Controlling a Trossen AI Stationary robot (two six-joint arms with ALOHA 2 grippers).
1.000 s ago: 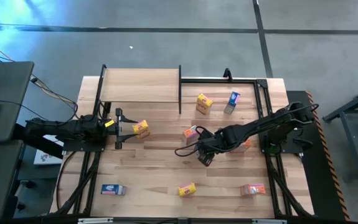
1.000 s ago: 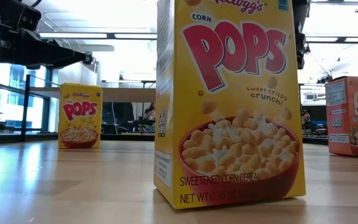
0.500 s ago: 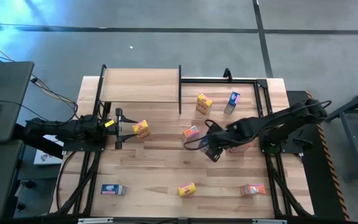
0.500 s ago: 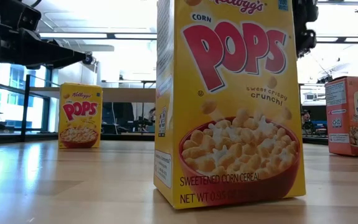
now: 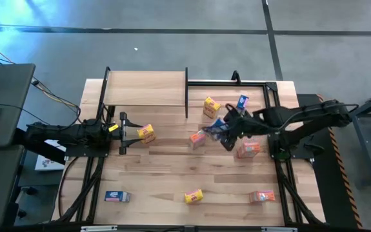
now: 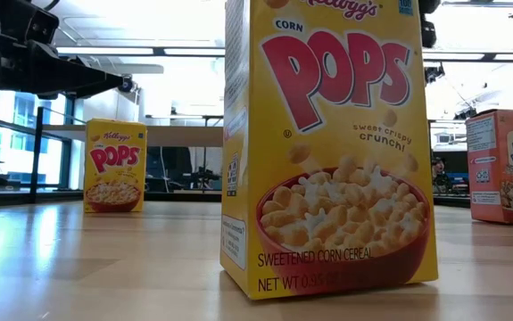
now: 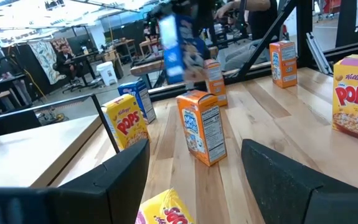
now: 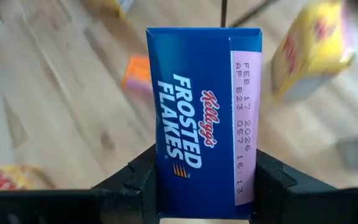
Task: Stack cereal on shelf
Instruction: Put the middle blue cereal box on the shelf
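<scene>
- The right gripper's (image 8: 203, 186) jaws clamp a blue Frosted Flakes box (image 8: 203, 118) with a pink date strip, above the bench (image 5: 159, 174).
- The left gripper's (image 5: 123, 134) jaws stand open, empty, beside a yellow box (image 5: 146, 133).

Blue Frosted Flakes box (image 8: 203, 121) lifted, others scattered.
</scene>
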